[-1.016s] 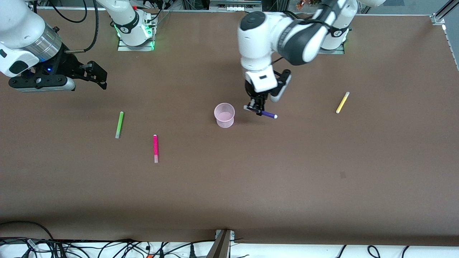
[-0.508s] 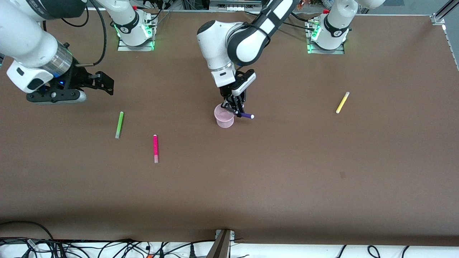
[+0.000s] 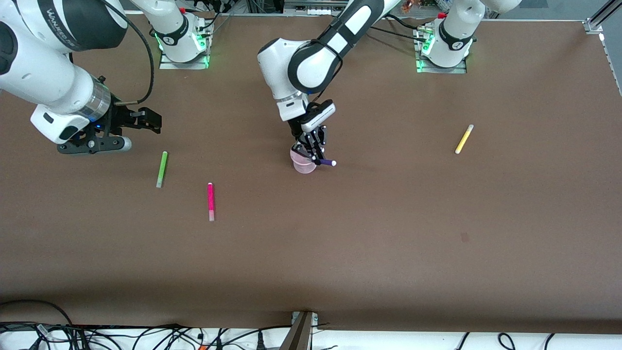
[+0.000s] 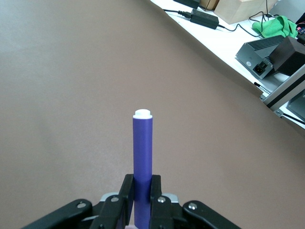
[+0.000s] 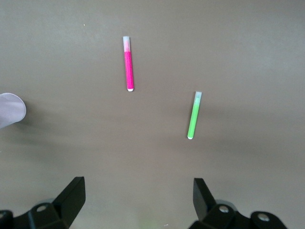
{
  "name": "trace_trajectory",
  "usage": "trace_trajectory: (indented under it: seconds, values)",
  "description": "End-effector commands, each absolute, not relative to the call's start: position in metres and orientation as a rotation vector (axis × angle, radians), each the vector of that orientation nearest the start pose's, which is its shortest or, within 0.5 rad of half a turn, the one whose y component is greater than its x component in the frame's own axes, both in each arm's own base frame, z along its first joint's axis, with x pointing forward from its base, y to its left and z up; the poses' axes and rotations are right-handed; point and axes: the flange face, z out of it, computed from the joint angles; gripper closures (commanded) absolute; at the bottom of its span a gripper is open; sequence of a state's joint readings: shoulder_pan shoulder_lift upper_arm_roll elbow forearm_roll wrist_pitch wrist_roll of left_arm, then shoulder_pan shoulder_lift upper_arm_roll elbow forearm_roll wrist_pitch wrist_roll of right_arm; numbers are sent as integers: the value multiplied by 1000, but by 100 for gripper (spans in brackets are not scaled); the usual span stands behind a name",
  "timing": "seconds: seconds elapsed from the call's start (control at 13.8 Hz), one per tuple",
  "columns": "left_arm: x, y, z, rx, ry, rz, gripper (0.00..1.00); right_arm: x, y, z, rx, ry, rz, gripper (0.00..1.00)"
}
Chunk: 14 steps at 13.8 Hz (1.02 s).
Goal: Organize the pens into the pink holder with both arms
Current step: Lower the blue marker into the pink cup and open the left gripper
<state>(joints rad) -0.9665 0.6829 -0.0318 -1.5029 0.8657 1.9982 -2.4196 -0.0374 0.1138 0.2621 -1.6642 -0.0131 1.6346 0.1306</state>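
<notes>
In the front view the left gripper [image 3: 315,154] hangs over the pink holder [image 3: 303,163] near the middle of the brown desk [image 3: 388,218], its fingers clamped on the purple pen [image 3: 326,162], which lies almost level with its pale tip pointing to about 4 o'clock past the holder's rim. The yellow pen [image 3: 463,139] lies alone toward the left arm's end of the desk. The green pen [image 3: 161,169] and the magenta-pink pen [image 3: 210,201] lie apart toward the right arm's end, the pink one nearer the camera. The right gripper [image 3: 141,121] hovers with its fingers spread wide and empty, at about 11 o'clock from the green pen. In the left wrist view the fingers [image 4: 126,193] press both sides of the purple pen [image 4: 142,162]. In the right wrist view both fingers [image 5: 71,195] stand far apart over bare desk, with the green pen [image 5: 193,115], the magenta-pink pen [image 5: 128,64] and an edge of the pink holder [image 5: 10,109] in sight.
</notes>
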Motion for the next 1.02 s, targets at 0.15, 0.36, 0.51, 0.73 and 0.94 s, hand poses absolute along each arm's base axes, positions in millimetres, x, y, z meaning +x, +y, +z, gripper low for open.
trace_trajectory:
  seconds: [0.15,0.36,0.51,0.73,0.94]
  values:
    - [403,-580,258,-2479,-1266,-1220,100,576,122,493,-3133,-175,314,0]
    - [403,-581,255,-2475,-1240,-1250,100,588,125,456,-3111,-167,355,0]
    - [402,-581,251,-2476,-1226,-1257,100,592,134,439,-3106,-178,351,0]
    - [405,-582,256,-2479,-1222,-1282,60,598,145,396,-3095,-187,332,0]
    - [415,-583,275,-2477,-1243,-1301,20,609,166,338,-3081,-138,329,0]
